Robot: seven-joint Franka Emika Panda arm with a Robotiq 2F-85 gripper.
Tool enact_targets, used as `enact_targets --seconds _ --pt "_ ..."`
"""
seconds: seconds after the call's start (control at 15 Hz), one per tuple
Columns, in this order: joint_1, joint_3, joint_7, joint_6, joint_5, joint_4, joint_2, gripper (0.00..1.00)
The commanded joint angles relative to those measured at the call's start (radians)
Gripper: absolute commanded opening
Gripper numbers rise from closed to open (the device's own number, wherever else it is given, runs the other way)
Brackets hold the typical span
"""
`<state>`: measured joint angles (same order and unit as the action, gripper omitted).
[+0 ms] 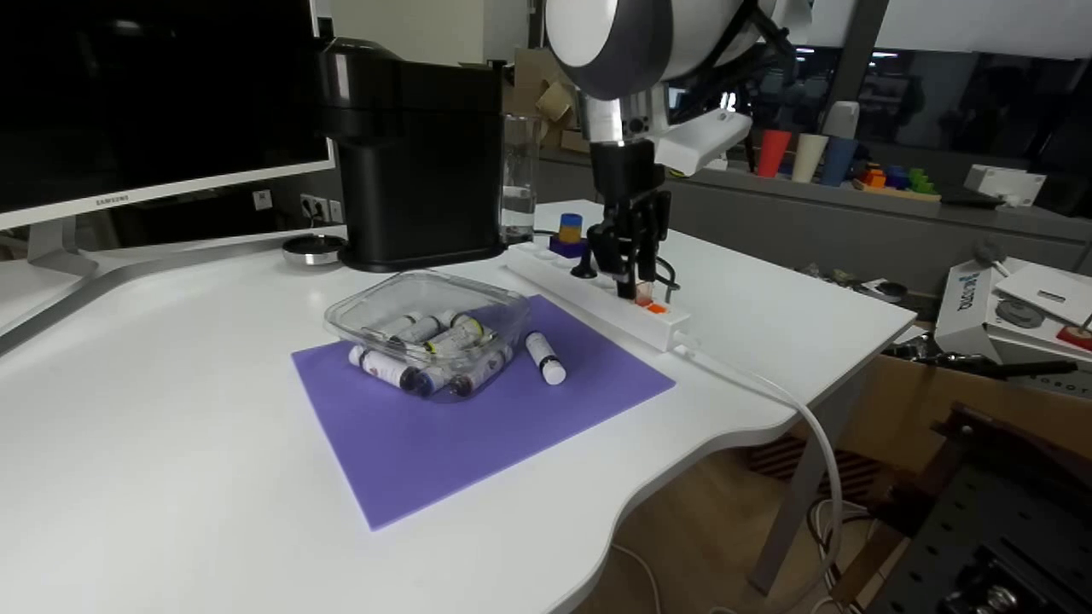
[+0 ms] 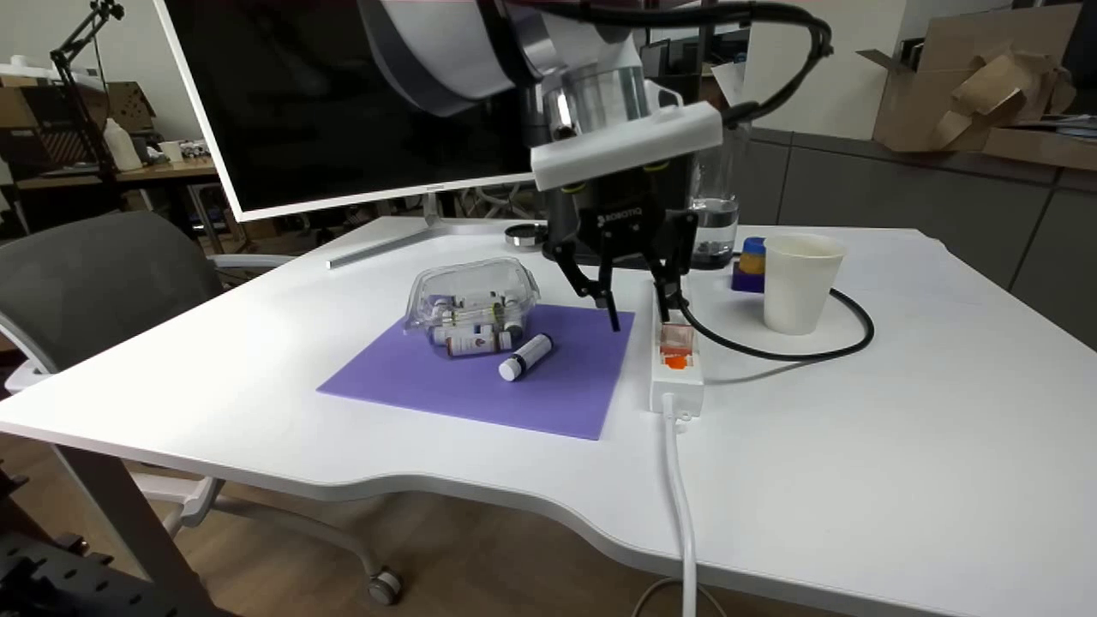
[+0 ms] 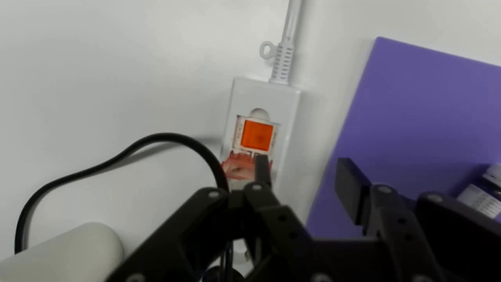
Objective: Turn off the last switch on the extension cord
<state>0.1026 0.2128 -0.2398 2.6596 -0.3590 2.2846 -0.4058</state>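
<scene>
The extension cord is a long white power strip (image 1: 589, 294) on the table; its end also shows in the wrist view (image 3: 266, 96). An orange switch (image 3: 257, 135) sits near the cable end, also seen in an exterior view (image 2: 675, 362). A clear reddish cover (image 2: 678, 338) stands raised beside the switch. A black plug (image 1: 583, 269) is in the strip. My gripper (image 2: 639, 321) points down, open and empty. In the wrist view the gripper (image 3: 305, 166) has one finger overlapping the cover and the other over the purple mat. Whether that finger touches the cover, I cannot tell.
A black cable (image 2: 797, 356) loops beside the strip near a white cup (image 2: 797, 283). A purple mat (image 1: 478, 460) bears a clear box (image 1: 426, 298) of markers and a loose marker (image 1: 544, 358). A black machine (image 1: 418, 162) stands behind. The white cable (image 2: 677, 488) hangs over the table edge.
</scene>
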Motion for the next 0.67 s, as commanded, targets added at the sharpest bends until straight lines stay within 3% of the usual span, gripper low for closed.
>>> enact_targets --seconds 0.0,0.2,0.6 --pt "-0.068 0.034 0.099 -0.031 -0.111 0.102 0.159 0.8" --pt "-0.071 0.011 0.123 -0.107 -0.134 0.119 0.239 0.98" --pt "-0.016 -0.045 0.058 -0.291 0.072 0.11 0.363 1.0"
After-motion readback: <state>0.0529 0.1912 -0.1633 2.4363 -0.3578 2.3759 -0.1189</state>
